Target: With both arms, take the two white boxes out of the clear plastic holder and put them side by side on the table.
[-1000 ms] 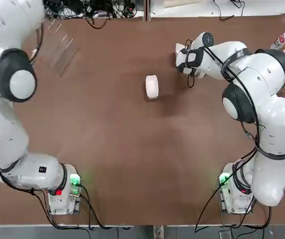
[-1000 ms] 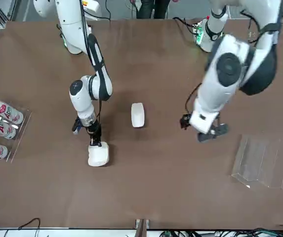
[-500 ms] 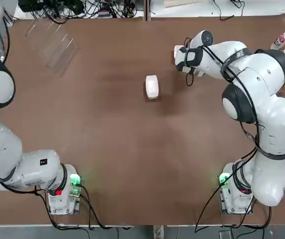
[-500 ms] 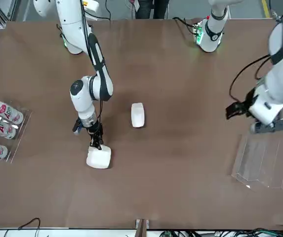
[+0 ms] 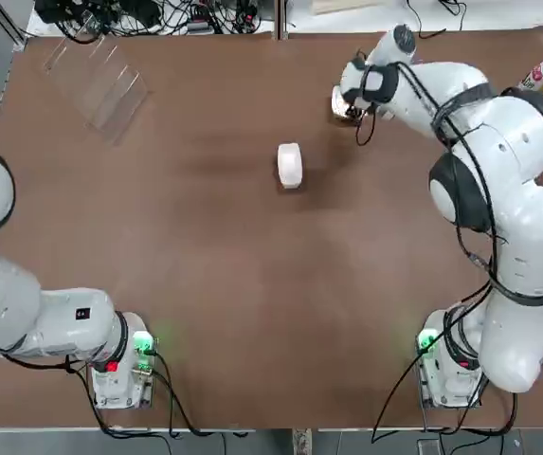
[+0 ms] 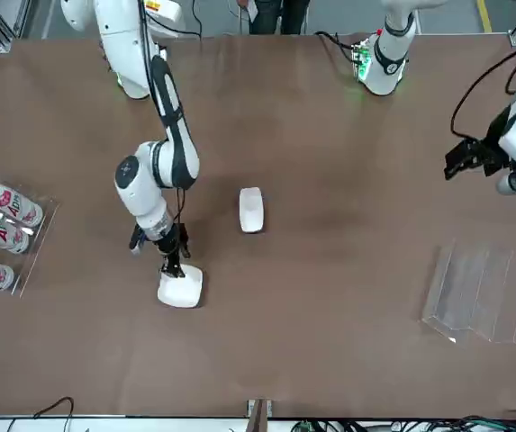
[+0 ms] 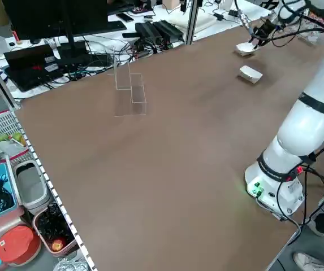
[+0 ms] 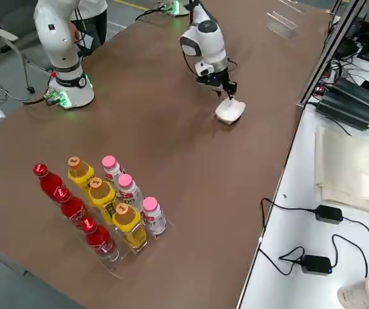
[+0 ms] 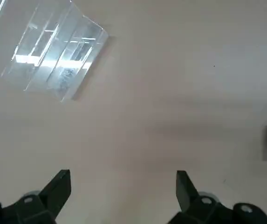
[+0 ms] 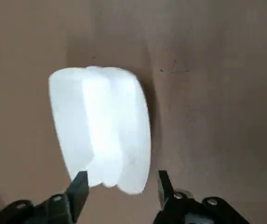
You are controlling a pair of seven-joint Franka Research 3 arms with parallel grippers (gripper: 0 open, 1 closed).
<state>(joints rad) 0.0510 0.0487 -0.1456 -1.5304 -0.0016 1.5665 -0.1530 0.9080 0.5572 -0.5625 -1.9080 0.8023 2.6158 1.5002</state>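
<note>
Brown table (image 5: 205,284) carries both white boxes, one (image 6: 251,210) mid-table, the other (image 6: 181,287) under the parted right gripper (image 6: 173,262), while the left gripper (image 6: 478,157) hangs wide and empty near the emptied holder (image 5: 96,81); next, the boxes probably need bringing side by side.

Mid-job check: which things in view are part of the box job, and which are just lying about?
Part of the job:
- white box under the right gripper
- second white box mid-table
- clear plastic holder, now empty
- right gripper, opening over its box
- left gripper, open, raised near the holder
- table

Lying about:
- rack of bottles at the table edge
- cables and power adapters on the side bench
</note>
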